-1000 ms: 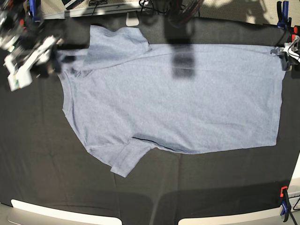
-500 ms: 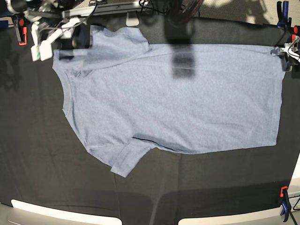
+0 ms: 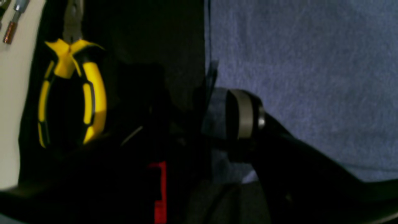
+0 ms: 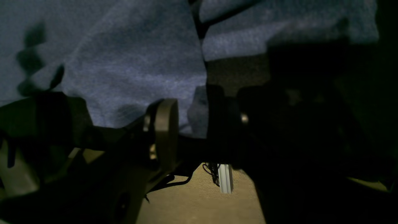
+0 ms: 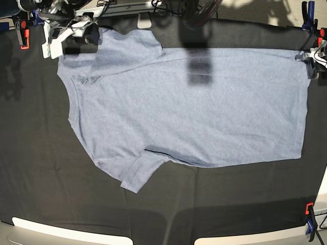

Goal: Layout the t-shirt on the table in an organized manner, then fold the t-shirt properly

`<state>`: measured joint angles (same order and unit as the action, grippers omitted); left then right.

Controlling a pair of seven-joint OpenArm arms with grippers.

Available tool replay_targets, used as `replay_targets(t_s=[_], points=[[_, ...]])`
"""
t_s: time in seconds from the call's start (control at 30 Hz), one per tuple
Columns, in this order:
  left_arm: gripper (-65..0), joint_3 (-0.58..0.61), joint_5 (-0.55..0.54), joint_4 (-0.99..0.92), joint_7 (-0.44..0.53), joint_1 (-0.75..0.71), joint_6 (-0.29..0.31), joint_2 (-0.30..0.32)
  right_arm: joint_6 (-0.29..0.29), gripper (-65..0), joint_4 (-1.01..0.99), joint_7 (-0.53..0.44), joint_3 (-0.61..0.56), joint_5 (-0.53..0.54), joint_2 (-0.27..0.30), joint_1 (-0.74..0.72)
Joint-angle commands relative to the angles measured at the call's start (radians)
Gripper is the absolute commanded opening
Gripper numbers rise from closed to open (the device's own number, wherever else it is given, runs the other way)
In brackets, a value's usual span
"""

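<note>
The light blue-grey t-shirt (image 5: 194,107) lies spread on the black table (image 5: 41,168), collar to the left and hem to the right. Its far sleeve is folded over the shoulder. My right gripper (image 5: 76,38) is at that far left shoulder. In the right wrist view the right gripper (image 4: 192,124) stands open, with a bit of t-shirt (image 4: 118,56) edge between its jaws. My left gripper (image 5: 310,61) sits at the hem's far right corner. In the left wrist view the left gripper (image 3: 214,118) is open astride the hem of the t-shirt (image 3: 304,62), and one grey pad (image 3: 245,115) shows.
Orange and blue clamps grip the table edges at the front right (image 5: 309,222), the back right (image 5: 307,13) and the back left (image 5: 21,33). Yellow-handled pliers (image 3: 71,90) lie just inside the table edge by the hem. White panels (image 5: 66,234) line the front edge.
My right gripper has swung from left of the collar up and to the right, to the folded far sleeve. The left gripper and the t-shirt have stayed still.
</note>
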<state>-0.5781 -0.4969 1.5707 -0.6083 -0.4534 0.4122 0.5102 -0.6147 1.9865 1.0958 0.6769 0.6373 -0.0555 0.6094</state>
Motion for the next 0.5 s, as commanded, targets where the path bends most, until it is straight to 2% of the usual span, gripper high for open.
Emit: replay_targets(t_s=[0.0,0.17,0.3,0.47], points=[[-38.4,-0.011,-0.01,0.015,0.018,0.007,-0.004,0.019,-0.013,-40.9,-0.002,-0.013,-0.014,-0.005,0.004,0.0],[-38.4,-0.011,-0.009,0.015,0.018,0.007,-0.004,0.019,-0.012,-40.9,-0.037,-0.053,-0.123,-0.073,0.004,0.0],[-38.4,-0.011,-0.009,0.015,0.018,0.007,-0.004,0.019,0.023,-42.0,-0.037,-0.053,-0.202,-0.147,0.003,0.001],[-38.4,-0.011,-0.009,0.015,0.018,0.007,-0.004,0.019,0.047,-56.3,-0.036,-0.087,-0.238,-0.193,0.004,0.001]])
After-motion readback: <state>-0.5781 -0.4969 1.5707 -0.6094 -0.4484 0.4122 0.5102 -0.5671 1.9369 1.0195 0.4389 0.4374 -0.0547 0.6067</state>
